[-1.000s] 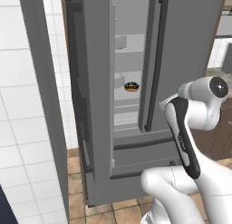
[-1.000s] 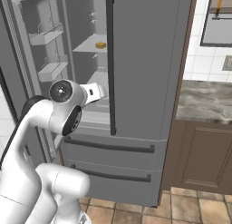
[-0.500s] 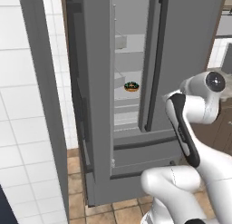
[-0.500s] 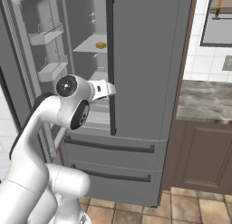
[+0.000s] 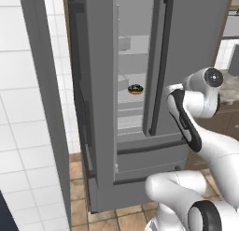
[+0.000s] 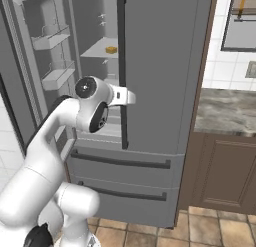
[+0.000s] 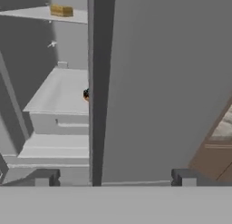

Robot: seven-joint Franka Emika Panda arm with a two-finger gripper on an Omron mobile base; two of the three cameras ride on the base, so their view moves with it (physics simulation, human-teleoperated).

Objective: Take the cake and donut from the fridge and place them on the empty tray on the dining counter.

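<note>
The grey fridge [image 6: 165,66] stands with its left door [image 6: 37,66] swung open. The yellow-orange cake [image 6: 111,50] sits on an upper shelf, also visible as the cake [image 7: 61,10] in the hand view. The dark-glazed donut [image 5: 135,89] lies on a lower shelf; the donut [image 7: 86,94] is half hidden behind the dark handle [image 7: 100,82] of the right door. My gripper [image 7: 113,178] is open, its fingertips [image 7: 43,177] standing wide on either side of that handle without touching it. From the right base the gripper [image 6: 130,96] sits against the handle [image 6: 121,66]. The tray and the dining counter are out of view.
Door bins [image 6: 50,41] line the open left door. Two drawer fronts [image 6: 120,161] sit below the doors. A stone-topped counter [image 6: 225,111] on brown cabinets stands right of the fridge. A white tiled wall [image 5: 23,108] is on the left, over a tiled floor [image 5: 107,216].
The gripper has moved up to the right door's handle, wide open. The arm's upper joint has shifted up and towards the fridge.
</note>
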